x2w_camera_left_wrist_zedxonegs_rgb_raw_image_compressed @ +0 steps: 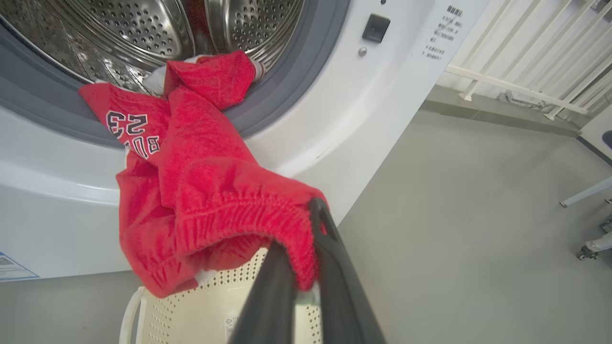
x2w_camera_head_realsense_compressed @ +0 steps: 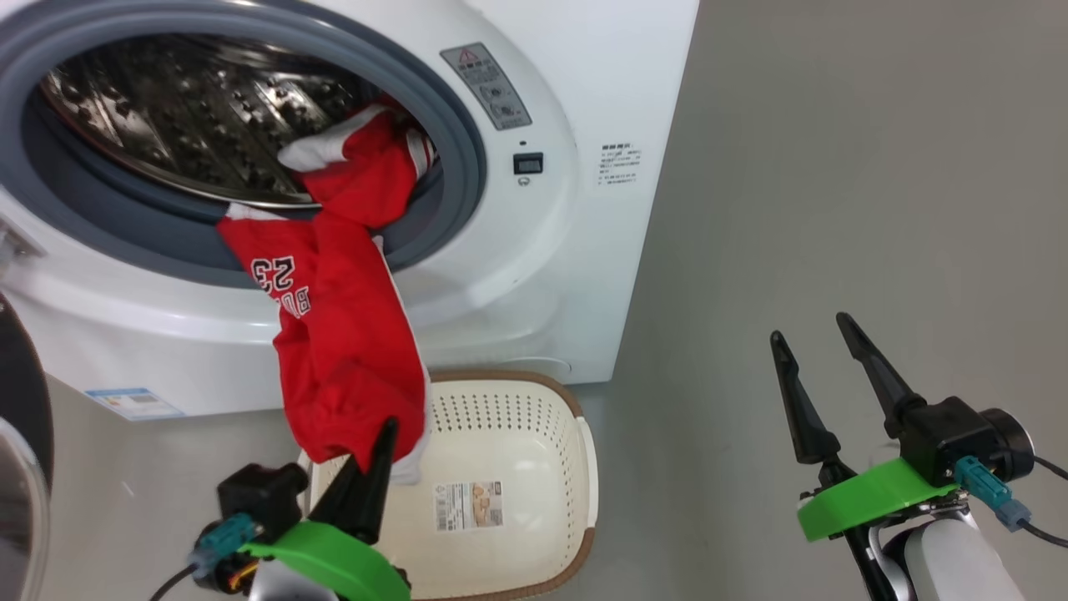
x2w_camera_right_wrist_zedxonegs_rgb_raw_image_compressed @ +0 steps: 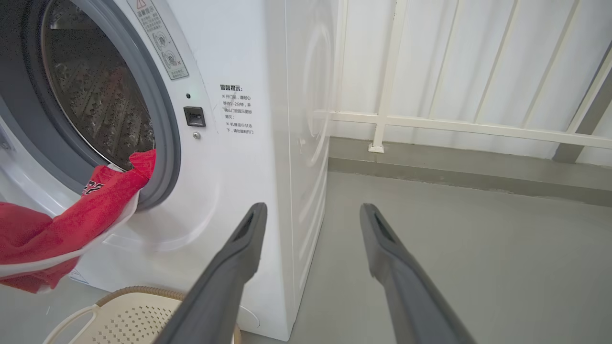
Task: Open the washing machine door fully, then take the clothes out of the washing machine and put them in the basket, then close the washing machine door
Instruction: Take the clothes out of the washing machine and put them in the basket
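Note:
The white washing machine (x2w_camera_head_realsense_compressed: 584,275) stands with its door swung out at the far left; a strip of the door's black rim (x2w_camera_head_realsense_compressed: 21,392) shows there. Red clothes (x2w_camera_head_realsense_compressed: 346,334) with white lettering hang from the drum over the grey ring down toward the cream basket (x2w_camera_head_realsense_compressed: 534,417). My left gripper (x2w_camera_head_realsense_compressed: 380,438) is shut on the clothes' lower end, just above the basket's left side; in the left wrist view the clothes (x2w_camera_left_wrist_zedxonegs_rgb_raw_image_compressed: 205,191) bunch between the left gripper's tips (x2w_camera_left_wrist_zedxonegs_rgb_raw_image_compressed: 306,229). My right gripper (x2w_camera_head_realsense_compressed: 809,330) hangs open over bare floor to the right, also seen as the right gripper (x2w_camera_right_wrist_zedxonegs_rgb_raw_image_compressed: 311,212).
The basket (x2w_camera_right_wrist_zedxonegs_rgb_raw_image_compressed: 129,315) sits on the grey floor against the machine's front, a sticker on its bottom. Grey floor (x2w_camera_head_realsense_compressed: 876,167) stretches to the machine's right. A white railing (x2w_camera_right_wrist_zedxonegs_rgb_raw_image_compressed: 454,124) runs behind the machine, and a wheeled frame leg (x2w_camera_left_wrist_zedxonegs_rgb_raw_image_compressed: 590,248) stands far right.

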### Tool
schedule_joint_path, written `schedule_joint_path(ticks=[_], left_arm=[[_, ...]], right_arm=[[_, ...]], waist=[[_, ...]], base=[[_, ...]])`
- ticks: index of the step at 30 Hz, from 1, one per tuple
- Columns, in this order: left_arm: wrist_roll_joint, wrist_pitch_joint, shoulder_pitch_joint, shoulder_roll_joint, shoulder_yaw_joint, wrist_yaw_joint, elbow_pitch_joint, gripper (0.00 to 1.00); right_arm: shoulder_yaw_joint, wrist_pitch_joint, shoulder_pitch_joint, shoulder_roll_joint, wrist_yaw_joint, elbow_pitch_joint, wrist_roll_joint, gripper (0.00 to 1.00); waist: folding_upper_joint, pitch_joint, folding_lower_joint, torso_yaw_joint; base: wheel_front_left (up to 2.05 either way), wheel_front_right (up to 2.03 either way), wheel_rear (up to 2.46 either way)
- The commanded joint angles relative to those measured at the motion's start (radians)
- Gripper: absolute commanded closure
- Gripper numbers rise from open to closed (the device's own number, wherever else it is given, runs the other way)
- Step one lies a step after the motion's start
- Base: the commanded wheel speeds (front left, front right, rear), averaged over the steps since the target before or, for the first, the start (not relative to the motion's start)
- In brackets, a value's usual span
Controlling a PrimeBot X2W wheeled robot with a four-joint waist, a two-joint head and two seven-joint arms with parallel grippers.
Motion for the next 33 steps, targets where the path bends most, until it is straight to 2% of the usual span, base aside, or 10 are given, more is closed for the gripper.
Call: schedule_joint_path(ticks=[1,7,18,26,33], left_arm=[[-0.008,-0.007,-0.047,0.006,0.024,-0.01,-0.006,1.0],[0.025,-0.062,-0.143,-0.003,-0.024,-0.025,0.224,1.0],[0.002,-0.152,-0.356,-0.034,-0.086,-0.052,0.621,1.0],[-0.069,-0.178,-0.451,-0.045,-0.151,-0.062,0.81,1.0],[-0.124,-0.183,-0.49,-0.046,-0.192,-0.062,0.875,1.0]], right_arm=[[0.025,-0.006,-0.034,-0.002,0.005,-0.027,0.013,0.0],[0.034,-0.006,-0.064,-0.002,0.005,-0.035,0.016,0.0],[0.041,-0.006,-0.124,-0.002,0.005,-0.051,0.013,0.0],[0.051,-0.006,-0.164,-0.002,0.005,-0.061,0.022,0.0],[0.062,-0.006,-0.19,-0.002,0.005,-0.068,0.04,0.0]], waist=[[0.0,0.027,0.0,-0.01],[0.0,0.1,0.0,-0.029],[0.0,0.236,0.0,-0.057],[0.0,0.325,0.0,-0.089],[0.0,0.38,0.0,-0.109]], base=[[0.0,0.0,0.0],[0.0,0.0,0.0],[0.0,0.0,0.0],[0.0,0.0,0.0],[0.0,0.0,0.0]])
